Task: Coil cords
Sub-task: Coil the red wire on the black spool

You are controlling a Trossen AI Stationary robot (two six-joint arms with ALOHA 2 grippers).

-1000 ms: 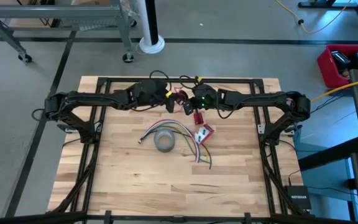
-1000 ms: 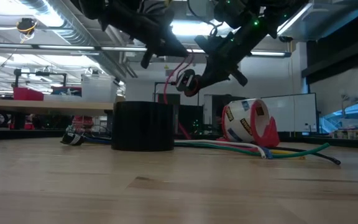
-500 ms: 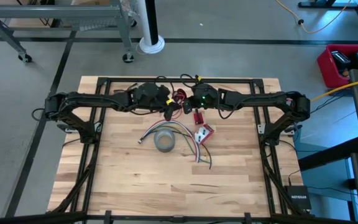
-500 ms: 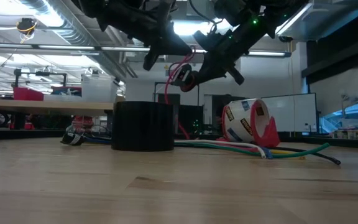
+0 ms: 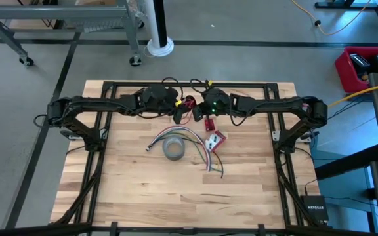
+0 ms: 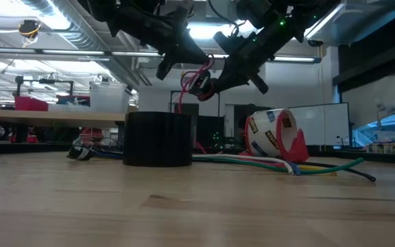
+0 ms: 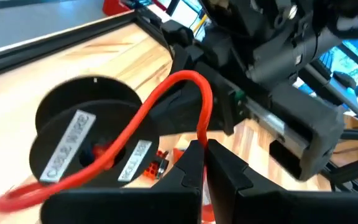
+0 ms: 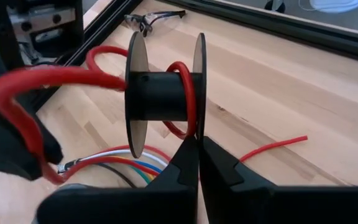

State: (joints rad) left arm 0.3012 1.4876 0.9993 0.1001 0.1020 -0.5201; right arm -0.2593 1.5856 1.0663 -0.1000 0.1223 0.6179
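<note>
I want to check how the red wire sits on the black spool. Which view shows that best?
The right wrist view: the red wire loops around the black spool core between its flanges. The left wrist view shows one flange face-on with wire crossing it. The high and low views show them small, between both end effectors.

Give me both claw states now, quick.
Left claw: shut on the red wire.
Right claw: shut on the black spool.

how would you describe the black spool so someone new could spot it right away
Look above the far middle of the wooden table, where the two dark arms meet. The small black spool hangs there off the table, its flange pinched in the right tool. Unlike the grey tape roll lying below, it has two thin round flanges and a red wire looped around its core.
</note>
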